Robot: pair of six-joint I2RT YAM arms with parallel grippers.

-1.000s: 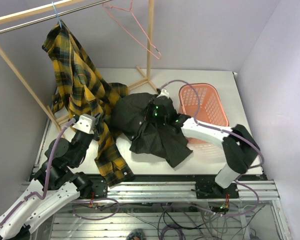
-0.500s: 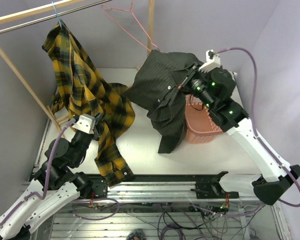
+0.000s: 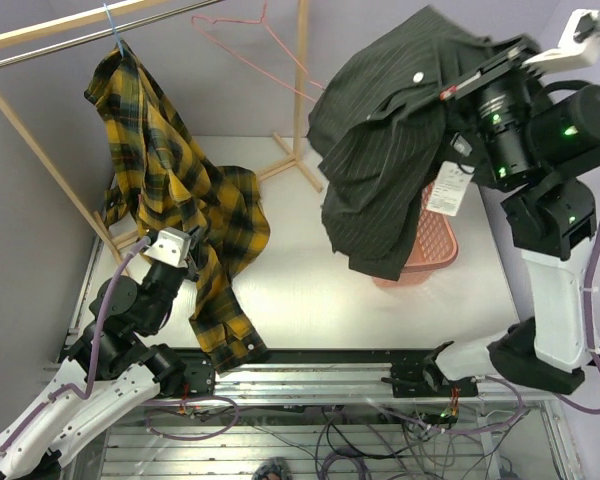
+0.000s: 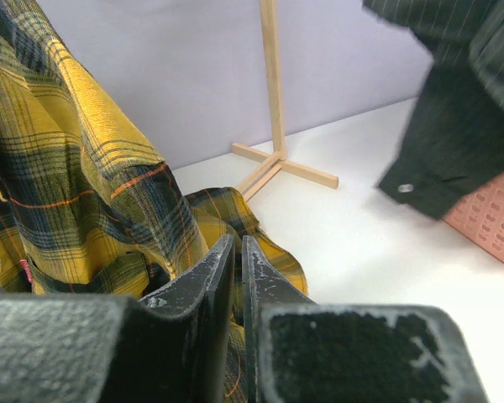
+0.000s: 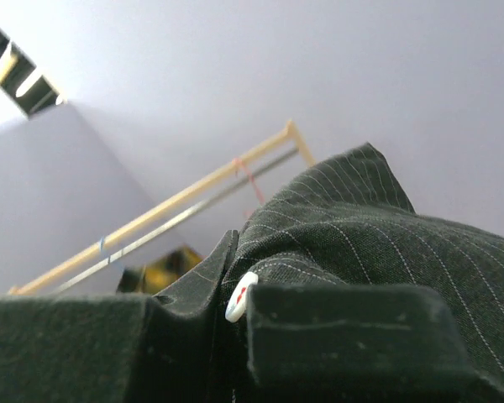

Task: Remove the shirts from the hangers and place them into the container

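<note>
Hanging high above the basket (image 3: pixel 438 243), the dark shirt (image 3: pixel 380 150) is clamped tight in the right gripper (image 3: pixel 458 88), freed but not yet dropped in; the plaid shirt (image 3: pixel 160 170) still hangs, just beyond the closed, empty left gripper (image 3: pixel 180 243)

Probably robotics lab: plain lilac walls (image 3: pixel 235 105), aluminium rail (image 3: pixel 310 375), loose cables (image 3: pixel 360 440).

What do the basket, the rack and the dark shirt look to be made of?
The basket: probably moulded plastic, matte salmon, slotted lattice. The rack: bare pale wood, square posts. The dark shirt: woven cloth with fine pale stripes, hanging in limp folds.
</note>
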